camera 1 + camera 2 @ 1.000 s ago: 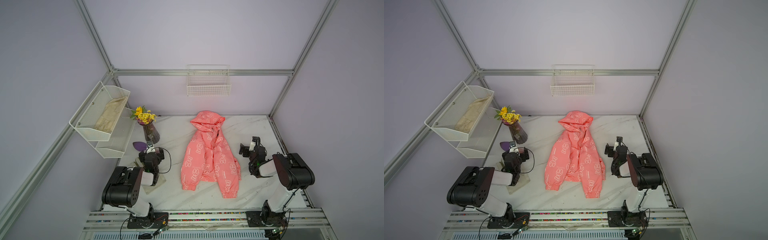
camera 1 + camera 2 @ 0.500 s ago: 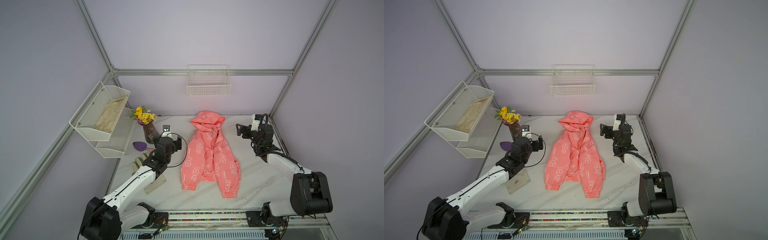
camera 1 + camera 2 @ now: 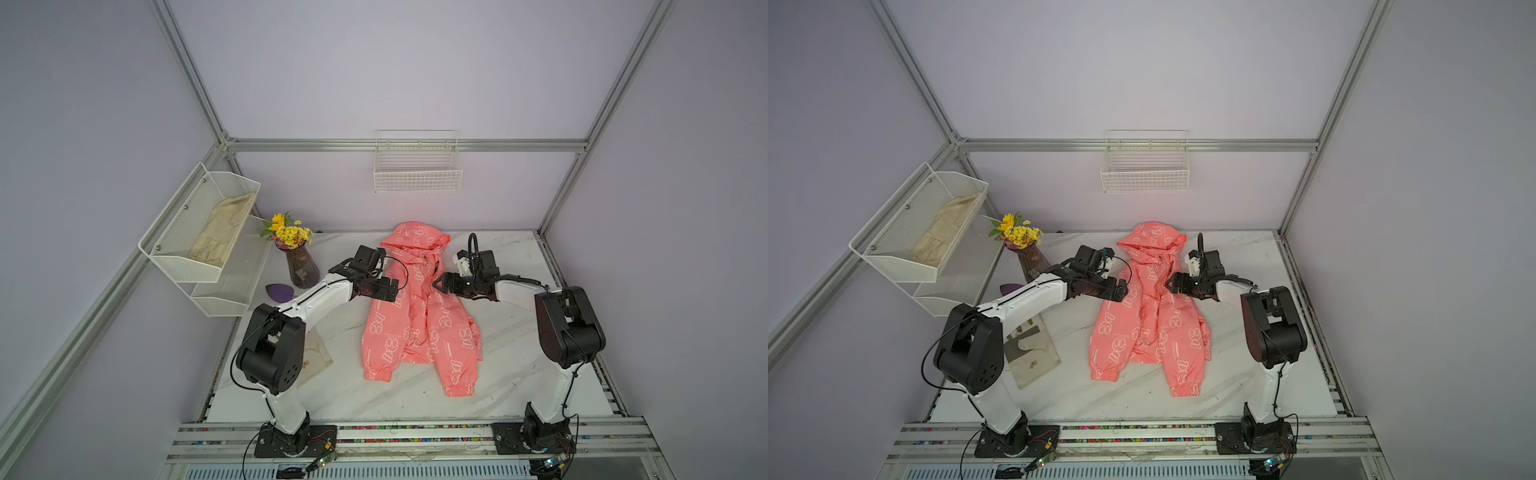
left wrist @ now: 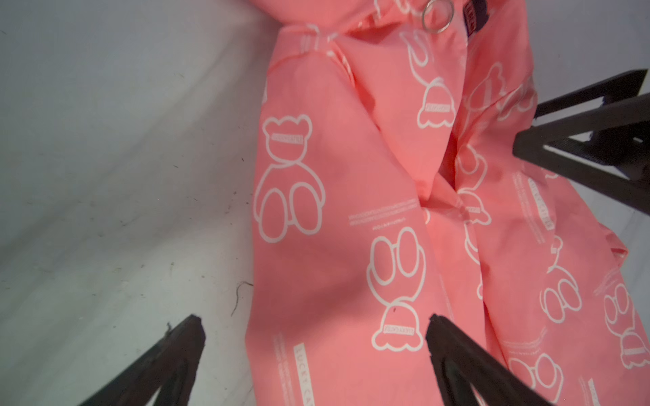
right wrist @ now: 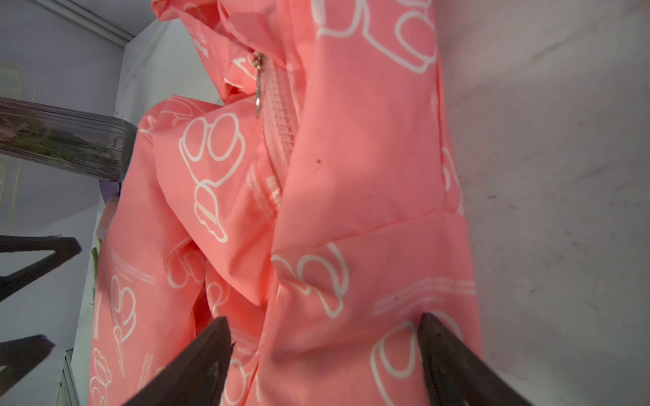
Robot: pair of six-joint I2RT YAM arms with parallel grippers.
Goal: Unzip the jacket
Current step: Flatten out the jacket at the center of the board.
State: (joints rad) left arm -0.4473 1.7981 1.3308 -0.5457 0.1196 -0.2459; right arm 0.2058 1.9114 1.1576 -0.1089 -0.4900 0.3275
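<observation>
Where the left wall meets the counter, a two-tier mesh shelf holds a beige cloth in its upper tier. Just beside the shelf stand a dark vase of yellow flowers and, near its base, a flat purple object. The left arm reaches inward from the front rail. Its end effector is released, jaws wide, one fingertip over bare counter and the other over the sleeve edge of the jacket; contact with the cloth cannot be told. The coral-pink jacket, printed with white bear outlines, lies front up at mid-counter, hood toward the back wall and cuffs toward the front rail. Its zipper is closed, with the ring pull up near the collar. On the back wall above the hood hangs a white wire basket. The right end effector hovers over the opposite chest panel, likewise released, jaws spread with the fabric beneath them and nothing clamped; both top views show the two end effectors facing each other across the zipper line.
</observation>
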